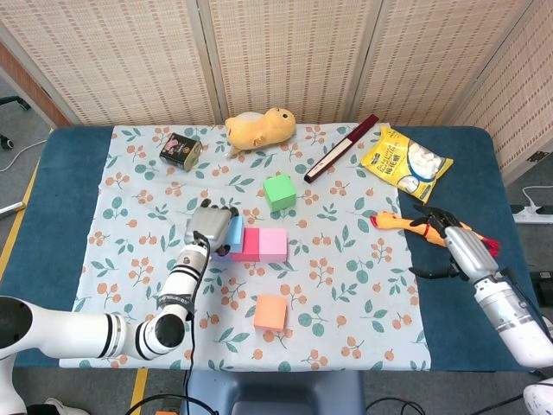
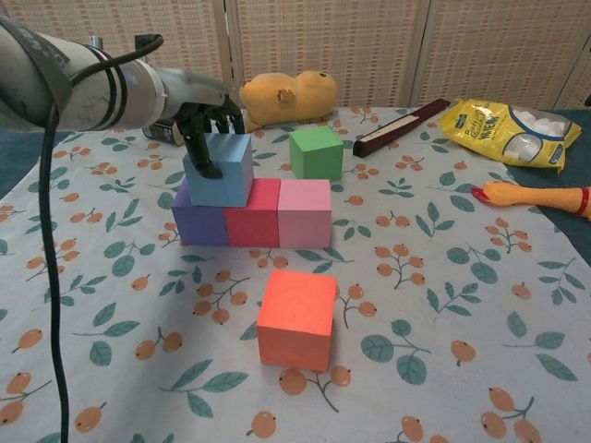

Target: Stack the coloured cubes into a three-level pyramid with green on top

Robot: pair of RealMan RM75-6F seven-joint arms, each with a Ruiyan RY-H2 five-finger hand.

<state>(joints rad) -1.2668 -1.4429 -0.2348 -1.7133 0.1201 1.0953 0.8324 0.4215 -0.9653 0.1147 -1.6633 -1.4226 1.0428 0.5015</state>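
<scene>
Blue cube (image 2: 219,170) in left hand (image 2: 201,115) fingers.

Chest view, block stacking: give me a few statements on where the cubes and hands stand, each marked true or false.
1. The left hand holds the blue cube on the bottom row. True.
2. The bottom row runs purple cube, red cube, pink cube, left to right. True.
3. The green cube sits on top of the stack. False: it stands on the cloth behind the row.
4. The orange cube touches the pink cube. False: it stands apart, in front of the row.
5. The right hand grips the rubber chicken. False: it hovers beside it, holding nothing.
</scene>
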